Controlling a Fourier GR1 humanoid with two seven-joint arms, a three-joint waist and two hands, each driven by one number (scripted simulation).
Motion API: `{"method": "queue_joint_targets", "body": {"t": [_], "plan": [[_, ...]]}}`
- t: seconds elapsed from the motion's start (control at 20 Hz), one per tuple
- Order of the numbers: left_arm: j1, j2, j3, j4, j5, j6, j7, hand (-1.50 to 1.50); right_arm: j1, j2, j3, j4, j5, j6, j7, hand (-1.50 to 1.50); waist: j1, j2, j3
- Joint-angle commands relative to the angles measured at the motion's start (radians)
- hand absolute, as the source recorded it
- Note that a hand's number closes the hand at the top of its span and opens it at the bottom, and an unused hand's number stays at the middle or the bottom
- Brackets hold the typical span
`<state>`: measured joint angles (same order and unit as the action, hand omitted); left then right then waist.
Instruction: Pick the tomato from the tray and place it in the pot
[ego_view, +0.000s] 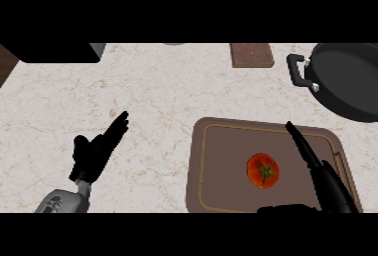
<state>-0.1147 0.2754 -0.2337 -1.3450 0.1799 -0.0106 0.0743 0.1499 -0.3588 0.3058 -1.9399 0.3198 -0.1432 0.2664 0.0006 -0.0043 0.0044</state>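
On tray (214, 165): tomato (263, 170), no labels visible.

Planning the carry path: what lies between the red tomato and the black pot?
In the head view, only brown tray floor and rim, then bare marble counter, separate the red tomato from the black pot; nothing stands there.

I see a round red tomato (263, 170) with a green stem lying on the flat brown rectangular tray (221, 165). My black right hand (317, 170) hangs over the tray's right side, fingers straight, just beside the tomato. My black left hand (98, 150) rests open over the pale marble counter (148, 85), left of the tray. The black round pot (347, 75) with a side handle sits at upper right.
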Motion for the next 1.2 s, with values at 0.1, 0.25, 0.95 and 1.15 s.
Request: {"method": "queue_joint_targets", "body": {"t": [0.1, 0.25, 0.95, 1.15], "plan": [[0.045, -0.028, 0.013, -0.014, -0.027, -0.018, 0.023, 0.0, 0.036, 0.026, -0.088, 0.127, -0.067, 0.026, -0.204, -1.5, -0.002, 0.004, -0.004], [0.021, -0.045, 0.012, -0.035, -0.049, 0.011, 0.057, 0.0, 0.097, 0.033, -0.077, 0.112, -0.142, 0.073, -0.307, -1.5, -0.004, 0.004, -0.004], [0.028, -0.049, 0.076, 0.001, -0.077, -0.068, 0.024, 0.0, -0.061, 0.183, -0.146, 0.454, -0.299, 0.199, -0.498, -1.5, 0.001, 0.005, -0.004], [0.019, -0.039, 0.111, -0.049, -0.051, -0.086, 0.099, 0.0, -0.029, 0.191, -0.154, 0.546, -0.311, 0.243, -0.594, -1.5, 0.001, 0.004, -0.004]]}}
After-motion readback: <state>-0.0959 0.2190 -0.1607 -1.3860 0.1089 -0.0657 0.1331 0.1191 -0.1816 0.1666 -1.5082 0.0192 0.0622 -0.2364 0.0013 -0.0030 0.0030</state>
